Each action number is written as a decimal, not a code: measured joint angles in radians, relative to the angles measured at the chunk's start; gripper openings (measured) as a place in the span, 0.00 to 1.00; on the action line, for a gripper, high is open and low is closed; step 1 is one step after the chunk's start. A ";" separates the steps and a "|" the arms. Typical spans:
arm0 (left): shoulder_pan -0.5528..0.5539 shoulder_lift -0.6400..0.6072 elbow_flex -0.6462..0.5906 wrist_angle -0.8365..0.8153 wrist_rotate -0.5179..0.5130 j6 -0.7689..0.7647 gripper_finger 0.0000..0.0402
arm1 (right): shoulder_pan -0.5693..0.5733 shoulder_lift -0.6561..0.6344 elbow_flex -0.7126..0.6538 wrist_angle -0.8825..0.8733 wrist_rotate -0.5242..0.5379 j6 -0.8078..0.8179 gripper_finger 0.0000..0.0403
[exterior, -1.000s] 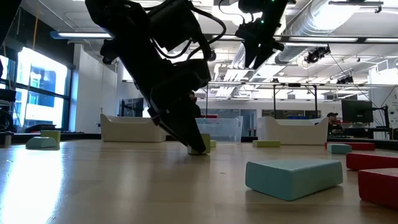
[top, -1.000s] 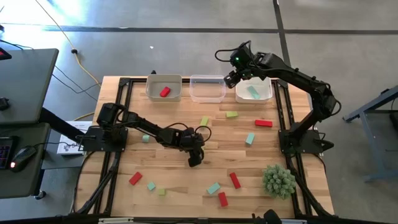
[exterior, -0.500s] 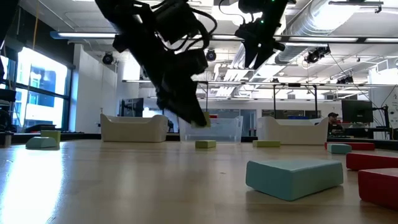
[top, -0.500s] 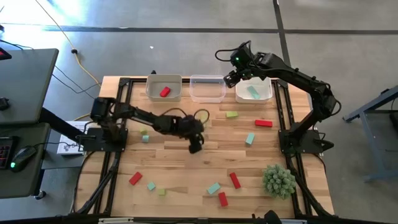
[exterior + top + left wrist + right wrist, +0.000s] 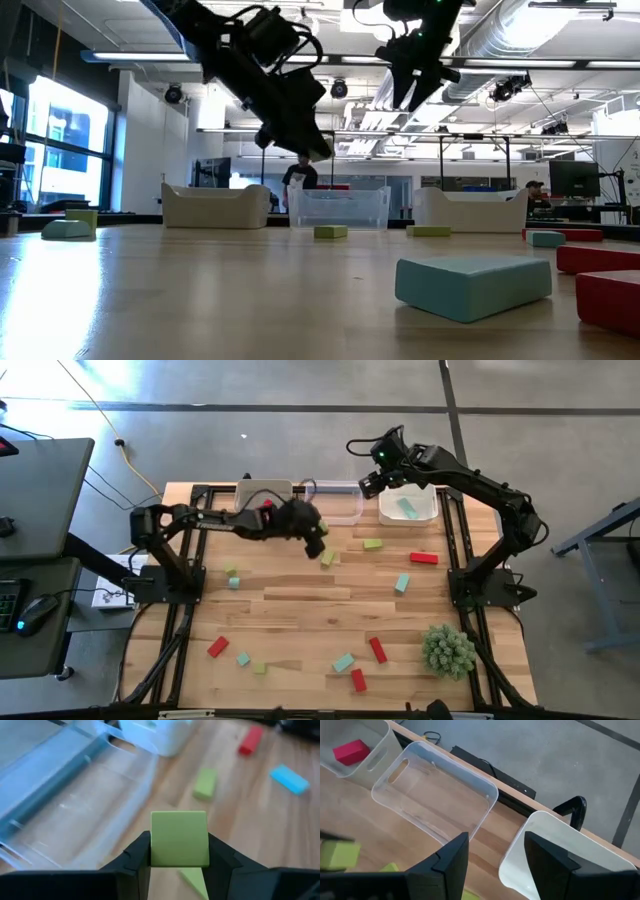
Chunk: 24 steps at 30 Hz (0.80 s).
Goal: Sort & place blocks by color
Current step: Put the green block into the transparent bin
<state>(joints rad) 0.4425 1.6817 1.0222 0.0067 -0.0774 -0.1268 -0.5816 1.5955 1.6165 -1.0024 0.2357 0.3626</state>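
Note:
My left gripper (image 5: 314, 540) hangs above the table just in front of the clear bin (image 5: 333, 502), shut on a yellow-green block (image 5: 179, 839). My right gripper (image 5: 372, 482) stands open and high over the gap between the clear bin and the right white bin (image 5: 408, 507), which holds a teal block (image 5: 407, 508). A red block (image 5: 267, 506) lies in the left white bin (image 5: 250, 495). More red, teal and yellow-green blocks lie flat on the wood, such as a yellow-green block (image 5: 373, 544) and a red block (image 5: 423, 558). My left gripper pinches the yellow-green block by two opposite sides (image 5: 154, 845) between its two fingers (image 5: 137, 857). The fingers slant down toward the table's right side. The block sits square between them, lifted clear of the table.
A spiky green plant ball (image 5: 447, 650) sits at the near right. Loose blocks scatter along the near edge, among them a red block (image 5: 217, 647) and a teal block (image 5: 343, 662). A yellow-green block (image 5: 328, 557) lies right below my left gripper. Black frame rails (image 5: 190, 600) run along both table sides.
My left gripper has risen off the table with the yellow-green block and swung toward the far edge, up to the clear bin. The block has gone from touching the wood to hanging clear in the fingers.

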 joint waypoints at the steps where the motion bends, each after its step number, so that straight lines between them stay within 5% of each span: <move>1: 0.019 0.000 0.000 0.012 0.012 0.000 0.27 | 0.000 0.000 0.000 0.004 0.000 0.000 0.45; 18: 0.231 0.028 0.001 0.333 -0.010 -0.068 0.29 | -0.003 0.000 0.000 0.118 0.001 -0.020 0.45; 24: 0.246 0.055 0.001 0.317 -0.009 -0.063 0.29 | -0.003 0.001 0.000 0.150 0.001 -0.054 0.45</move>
<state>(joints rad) 0.6888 1.7371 1.0229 0.3232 -0.0864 -0.1898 -0.5842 1.5963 1.6165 -0.8526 0.2365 0.3090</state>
